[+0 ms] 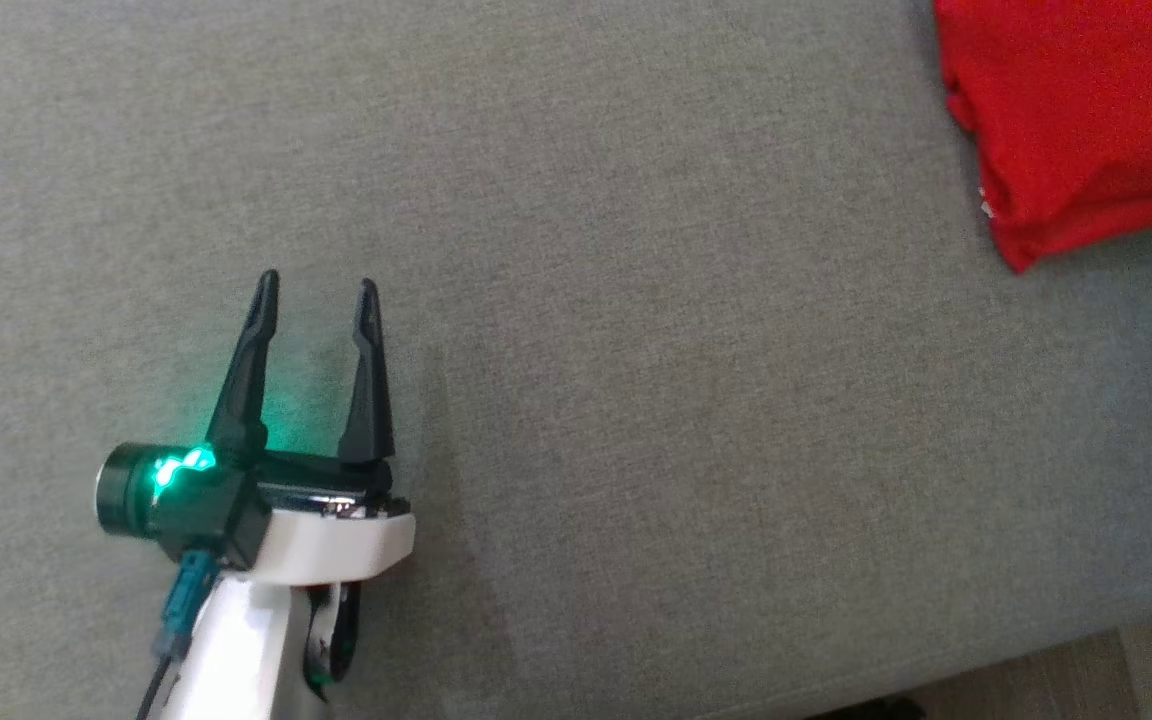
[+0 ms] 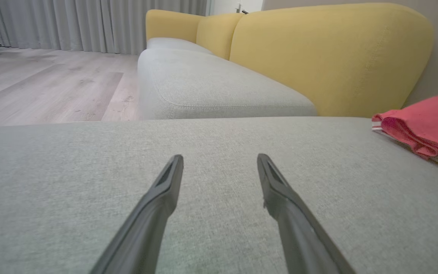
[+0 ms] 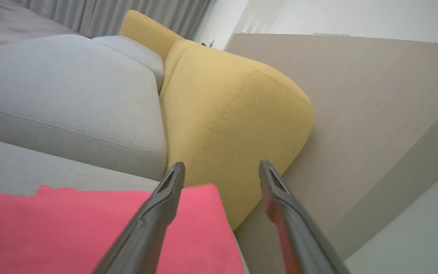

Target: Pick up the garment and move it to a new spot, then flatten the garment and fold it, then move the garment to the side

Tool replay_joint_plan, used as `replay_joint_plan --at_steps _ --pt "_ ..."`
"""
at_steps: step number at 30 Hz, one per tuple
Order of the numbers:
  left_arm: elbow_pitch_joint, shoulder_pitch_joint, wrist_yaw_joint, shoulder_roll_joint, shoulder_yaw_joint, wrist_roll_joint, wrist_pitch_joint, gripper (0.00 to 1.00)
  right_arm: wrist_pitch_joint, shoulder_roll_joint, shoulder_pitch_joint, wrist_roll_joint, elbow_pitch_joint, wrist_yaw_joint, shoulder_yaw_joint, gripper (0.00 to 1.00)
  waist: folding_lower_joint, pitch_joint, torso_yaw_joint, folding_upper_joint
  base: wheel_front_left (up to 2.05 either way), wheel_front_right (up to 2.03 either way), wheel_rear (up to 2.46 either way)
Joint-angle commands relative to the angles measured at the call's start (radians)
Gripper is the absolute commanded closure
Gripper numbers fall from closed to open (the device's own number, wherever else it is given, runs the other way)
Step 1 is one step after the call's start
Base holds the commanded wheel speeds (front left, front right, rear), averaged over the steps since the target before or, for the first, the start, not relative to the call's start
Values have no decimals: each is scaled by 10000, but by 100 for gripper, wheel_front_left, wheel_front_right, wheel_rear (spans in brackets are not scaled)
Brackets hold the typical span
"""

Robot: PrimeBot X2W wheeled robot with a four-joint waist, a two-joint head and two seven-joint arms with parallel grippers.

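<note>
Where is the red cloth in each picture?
Head view: the red garment fills the top right corner.
Left wrist view: the red garment lies at the right edge, halfway up.
Right wrist view: the red garment spreads across the bottom left.
Shared landmark: the grey cushion it lies on; both wrist views also show the yellow backrest behind it.

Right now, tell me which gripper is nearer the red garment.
Right. The right gripper hangs open over the red garment's edge; the left gripper is far to its left, above the cushion.
</note>
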Motion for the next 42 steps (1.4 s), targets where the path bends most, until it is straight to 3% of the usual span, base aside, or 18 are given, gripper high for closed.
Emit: replay_joint_plan --at_steps 1,6,11,13,20,28,42 --pt "-401 -91 138 -9 331 -219 -51 0 -101 328 582 -194 -557 -9 154 0 -2 -192 90 0 0 0 0" --pt "-486 -2 139 -9 292 -661 -51 0 -316 1235 1420 -163 -499 -9 714 0 -2 -692 306 0 0 0 0" --pt "-414 281 172 -9 251 -852 -51 0 -623 2109 2270 528 320 -9 2057 0 -2 -1573 614 0 0 0 0" --pt "-377 442 259 -9 221 -871 -51 0 -665 2325 2552 905 615 -9 2701 0 -2 -1980 758 0 0 0 0" --pt "-367 1207 602 -9 129 -740 -51 0 -677 2834 3750 2228 -25 -9 4411 0 -2 -3263 1258 0 0 0 0" --pt "-343 2153 1017 -9 115 -468 -51 0 -679 3162 5223 2533 -945 -9 4423 0 -2 -4477 1881 0 0 0 0" --pt "-91 2703 1029 -9 233 -273 -51 0 -679 3339 6054 2480 -1222 -9 4235 0 -2 -4991 2178 0 0 0 0"
